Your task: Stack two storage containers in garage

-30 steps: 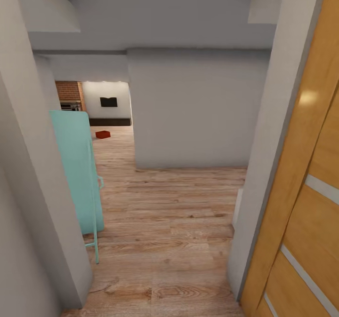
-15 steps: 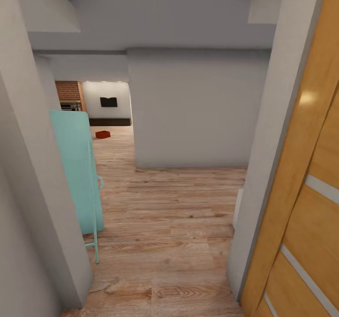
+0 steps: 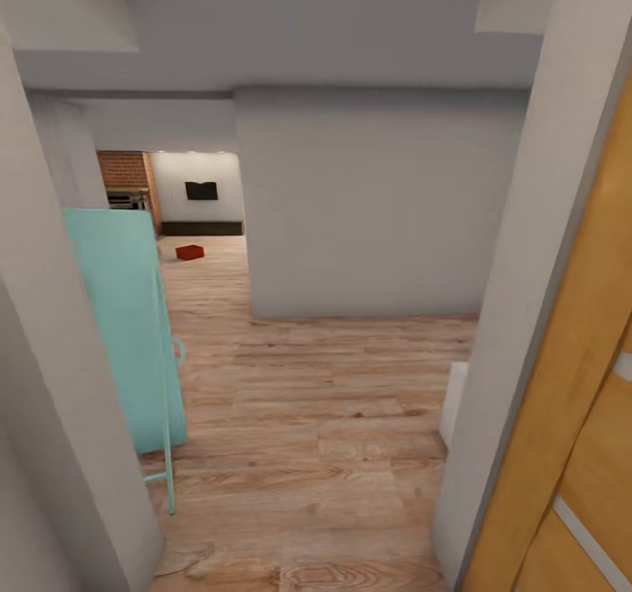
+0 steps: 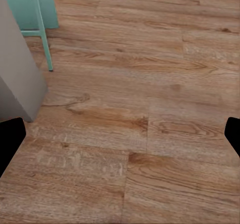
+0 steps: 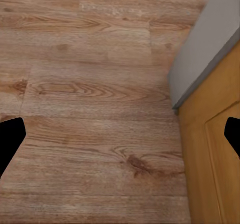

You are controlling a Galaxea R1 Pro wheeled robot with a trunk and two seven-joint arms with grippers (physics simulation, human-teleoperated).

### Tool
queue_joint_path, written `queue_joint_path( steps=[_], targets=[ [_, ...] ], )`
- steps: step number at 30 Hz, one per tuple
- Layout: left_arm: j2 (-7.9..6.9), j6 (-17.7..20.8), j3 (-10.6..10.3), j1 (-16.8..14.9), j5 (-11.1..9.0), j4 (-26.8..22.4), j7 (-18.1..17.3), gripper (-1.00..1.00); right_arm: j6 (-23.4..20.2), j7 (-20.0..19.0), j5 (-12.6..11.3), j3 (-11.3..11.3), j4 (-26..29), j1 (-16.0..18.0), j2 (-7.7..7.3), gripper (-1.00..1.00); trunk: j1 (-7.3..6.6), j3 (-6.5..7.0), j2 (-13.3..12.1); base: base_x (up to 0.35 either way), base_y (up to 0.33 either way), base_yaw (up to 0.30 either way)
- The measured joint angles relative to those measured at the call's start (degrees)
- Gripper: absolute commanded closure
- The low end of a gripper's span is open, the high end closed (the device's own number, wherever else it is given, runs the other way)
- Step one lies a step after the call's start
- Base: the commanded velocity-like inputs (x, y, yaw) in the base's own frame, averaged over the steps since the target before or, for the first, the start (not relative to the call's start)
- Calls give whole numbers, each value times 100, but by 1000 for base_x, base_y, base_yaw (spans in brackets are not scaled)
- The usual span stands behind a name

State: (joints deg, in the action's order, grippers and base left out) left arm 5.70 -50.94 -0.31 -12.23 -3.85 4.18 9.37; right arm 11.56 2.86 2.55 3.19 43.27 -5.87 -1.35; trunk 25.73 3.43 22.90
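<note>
Forward I roll through the doorway, so my view shifts. One container (image 3: 190, 252) sits far off on the living room planks. Left gripper (image 4: 120, 139) and right gripper (image 5: 120, 139) hang spread, empty.

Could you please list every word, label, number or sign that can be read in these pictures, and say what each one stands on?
None: no readable text shows in any view.
The dark panel on the far white wall is too small to tell whether it bears any writing.
The storage container, the turquoise rack, the wooden door and the wood-plank floor show no lettering.
</note>
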Motion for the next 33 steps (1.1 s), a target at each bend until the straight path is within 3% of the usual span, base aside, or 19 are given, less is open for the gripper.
queue_joint_path(
  steps=[25,33],
  targets=[
    [1,1,-3,0,0,0,0,-100,0,-51,9,3,-42,0,-2,-100,0,0,0,330,0,0],
    [-1,-7,-5,0,6,0,0,-100,2,-47,23,-1,-42,1,-7,-100,3,0,-1,94,0,0]
  ],
)
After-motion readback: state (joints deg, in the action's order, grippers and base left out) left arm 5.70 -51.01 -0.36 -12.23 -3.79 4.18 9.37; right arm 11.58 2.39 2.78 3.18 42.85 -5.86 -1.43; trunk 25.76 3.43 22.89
